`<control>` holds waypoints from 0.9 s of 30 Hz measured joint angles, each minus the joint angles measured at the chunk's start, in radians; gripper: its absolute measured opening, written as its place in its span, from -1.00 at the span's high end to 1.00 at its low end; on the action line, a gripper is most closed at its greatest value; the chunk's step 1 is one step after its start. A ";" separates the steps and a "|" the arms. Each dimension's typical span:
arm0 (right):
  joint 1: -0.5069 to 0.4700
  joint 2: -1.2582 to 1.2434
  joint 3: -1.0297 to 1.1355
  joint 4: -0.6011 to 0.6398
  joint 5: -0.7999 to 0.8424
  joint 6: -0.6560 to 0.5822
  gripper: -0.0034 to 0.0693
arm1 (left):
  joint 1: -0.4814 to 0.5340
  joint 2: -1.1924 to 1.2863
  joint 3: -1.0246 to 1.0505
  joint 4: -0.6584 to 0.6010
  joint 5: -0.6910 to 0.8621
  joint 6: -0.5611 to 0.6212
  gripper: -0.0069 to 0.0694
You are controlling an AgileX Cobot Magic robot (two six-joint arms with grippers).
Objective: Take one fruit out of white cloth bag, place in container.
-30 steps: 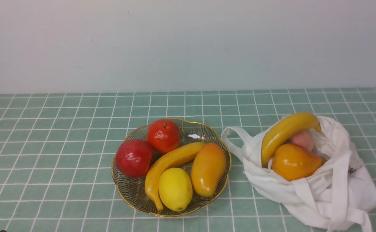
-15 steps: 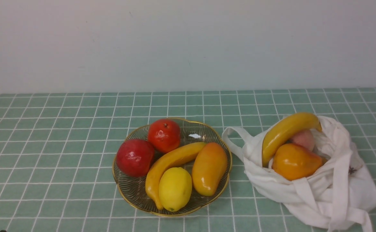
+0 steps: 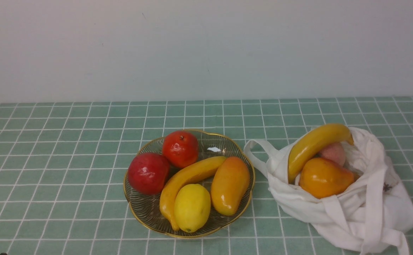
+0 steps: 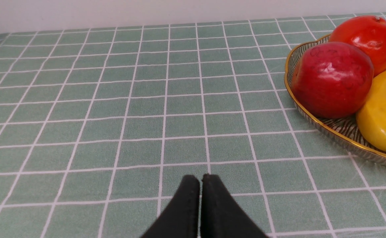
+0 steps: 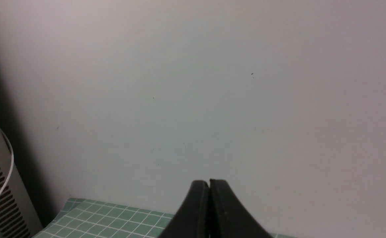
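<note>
Lemon rests in glass bowl, near rim, long axis fore-aft. Left tool, pressed together, nearer bowl; right tool likewise, empty.

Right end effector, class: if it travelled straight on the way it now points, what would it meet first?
Probably the wall: the shut right end effector aims at it, above the tablecloth; distance unclear.

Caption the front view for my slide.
Lemon lies in the gold-rimmed bowl; white cloth bag beside it holds a banana.
</note>
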 joint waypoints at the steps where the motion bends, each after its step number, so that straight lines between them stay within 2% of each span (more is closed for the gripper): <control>1: 0.000 0.000 0.000 0.000 0.003 0.000 0.94 | 0.000 0.000 0.000 0.000 0.000 0.000 0.84; 8: -0.004 -0.006 0.015 -0.119 0.015 -0.057 0.94 | 0.000 0.000 0.000 0.000 0.000 0.000 0.84; 12: -0.088 -0.052 0.100 -0.227 0.001 -0.080 0.94 | 0.000 0.000 0.000 0.000 0.000 0.000 0.84; 16: -0.218 -0.108 0.264 -0.309 -0.074 -0.087 0.94 | 0.000 0.000 0.000 0.000 0.000 0.000 0.84; 19: -0.279 -0.147 0.377 -0.324 -0.121 -0.088 0.94 | 0.000 0.000 0.000 0.000 0.000 0.000 0.84; 20: -0.310 -0.184 0.475 -0.325 -0.142 -0.088 0.94 | 0.000 0.000 0.000 0.000 0.000 0.000 0.84; 27: -0.304 -0.353 0.833 -0.326 -0.157 -0.084 0.94 | 0.000 0.000 0.000 0.000 0.000 0.000 0.84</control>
